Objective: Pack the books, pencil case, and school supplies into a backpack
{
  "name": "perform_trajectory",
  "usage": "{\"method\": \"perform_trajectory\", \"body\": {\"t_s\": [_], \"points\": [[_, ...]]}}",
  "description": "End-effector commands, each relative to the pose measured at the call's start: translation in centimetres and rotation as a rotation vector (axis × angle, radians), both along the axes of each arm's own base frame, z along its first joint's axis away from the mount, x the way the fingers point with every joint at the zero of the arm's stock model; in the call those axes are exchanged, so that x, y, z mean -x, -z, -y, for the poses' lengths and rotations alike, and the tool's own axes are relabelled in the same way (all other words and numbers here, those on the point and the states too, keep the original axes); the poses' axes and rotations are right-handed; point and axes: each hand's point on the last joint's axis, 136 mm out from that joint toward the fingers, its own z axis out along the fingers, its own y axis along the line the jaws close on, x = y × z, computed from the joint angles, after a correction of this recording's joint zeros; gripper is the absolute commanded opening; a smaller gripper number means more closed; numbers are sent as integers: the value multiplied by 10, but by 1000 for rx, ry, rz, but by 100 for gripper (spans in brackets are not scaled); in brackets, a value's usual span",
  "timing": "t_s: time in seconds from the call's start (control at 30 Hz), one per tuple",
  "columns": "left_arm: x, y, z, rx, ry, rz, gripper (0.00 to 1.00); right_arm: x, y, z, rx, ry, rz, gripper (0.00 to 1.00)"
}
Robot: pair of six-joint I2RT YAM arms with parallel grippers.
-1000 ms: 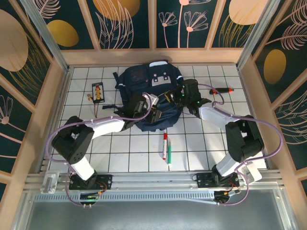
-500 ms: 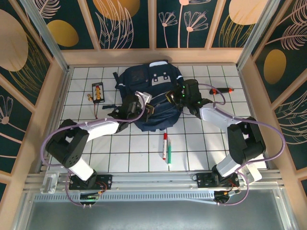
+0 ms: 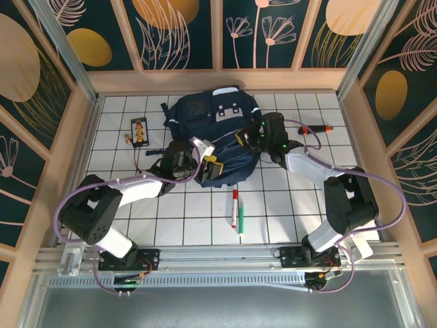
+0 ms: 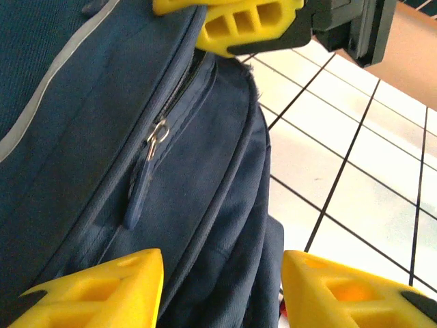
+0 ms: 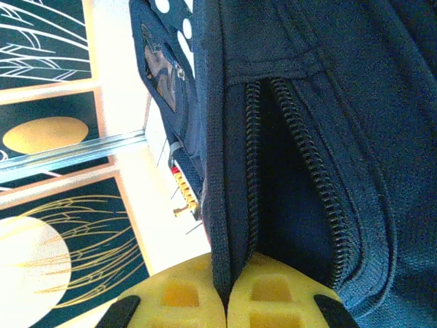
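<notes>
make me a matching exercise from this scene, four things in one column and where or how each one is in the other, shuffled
1. left gripper
2. right gripper
3. marker pen
4. red-and-black handled tool

A. lying on the table, right of the backpack
B. shut on a fold of the backpack
C. open, beside the zip pull
D. lying on the table, near side of the backpack

Pairs: 1-C, 2-B, 3-D, 4-A

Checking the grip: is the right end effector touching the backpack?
Touching. In the right wrist view, the right end effector is pinched shut on a fold of the backpack.
</notes>
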Motion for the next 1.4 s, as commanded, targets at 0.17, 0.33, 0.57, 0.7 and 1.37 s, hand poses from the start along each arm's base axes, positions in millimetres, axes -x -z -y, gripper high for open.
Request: {"method": "perform_trajectory", "body": {"t_s": [0.17,0.33,0.57,0.7,1.37], "points": [[-8,-11,12,73,55,202,52,2,-65,-23,-176,-63,100,0],[-16,-13,2,82,-22,281,63,6,-71,-22,-174,-66,123,0],[-32,-8,-6,62,-115,303,65,13,-71,-26,-174,-103,143,0],[-37,-11,-14,76,-179,321,65,15,-74,-27,-164,-120,164,0],[-44,-33,-27,171,-243,362,61,28,-63,-36,-82,-215,227,0]]}}
